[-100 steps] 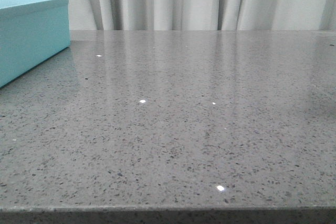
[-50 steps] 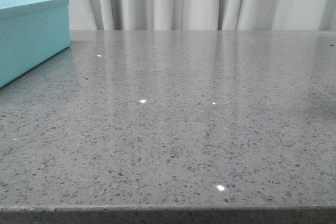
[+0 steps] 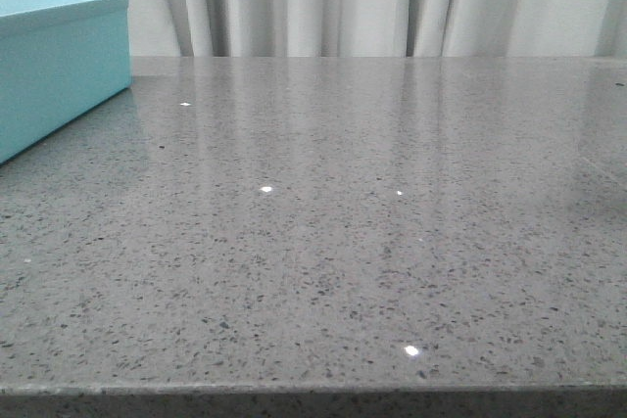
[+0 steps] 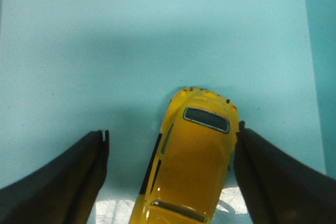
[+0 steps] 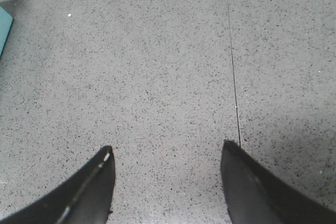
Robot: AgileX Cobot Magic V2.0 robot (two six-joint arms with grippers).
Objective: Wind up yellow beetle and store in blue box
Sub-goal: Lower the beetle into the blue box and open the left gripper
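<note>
Left gripper (image 4: 170, 140) spread wide, yellow beetle (image 4: 191, 163) between, against one finger.

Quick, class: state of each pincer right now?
Left pincer: open, the yellow beetle between its fingers on the blue box floor.
Right pincer: open, holding nothing, over the table.

Probably a lab or staged test room. A speckled grey stone table (image 3: 372, 242) stands before pleated white curtains (image 3: 323, 2).
</note>
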